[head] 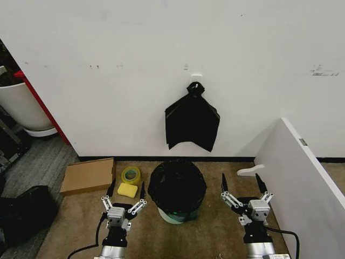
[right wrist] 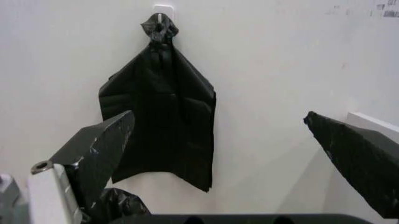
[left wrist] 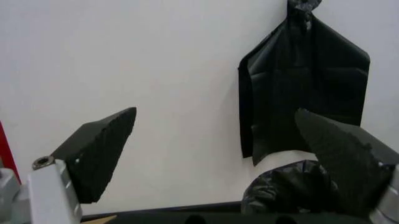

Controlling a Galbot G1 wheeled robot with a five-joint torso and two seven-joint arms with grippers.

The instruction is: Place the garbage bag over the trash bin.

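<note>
From the head view we see both arms reaching forward high over the brown floor, one on each side of the bin (head: 173, 217). The left gripper (head: 126, 190) points toward the wall with its fingers spread wide and nothing between them; it looks just beside a yellow sponge (head: 128, 190) and near a tape roll (head: 130, 174), though it is well above both and touches neither. The right gripper (head: 242, 184) is likewise spread and empty, with a white panel (head: 302, 183) to its right. Between the two stands the bin, draped in the bag (head: 177, 186), which covers its mouth and upper wall; a little pale wall shows at the base. On the wall above hangs a flat black bundle (head: 192, 121) from a hook, and a cardboard box (head: 88, 175) lies at the far left.

In the left wrist view we see that gripper (left wrist: 224, 154) with its fingers far apart, framing bare wall and the bundle (left wrist: 302, 84); crinkled bag (left wrist: 290, 191) shows close to one fingertip.

In the right wrist view the gripper (right wrist: 249, 149) is just as wide open, the bundle (right wrist: 162, 112) with its knot at the hook is plain, and a fold of the bag (right wrist: 118, 205) sits low by one finger.
</note>
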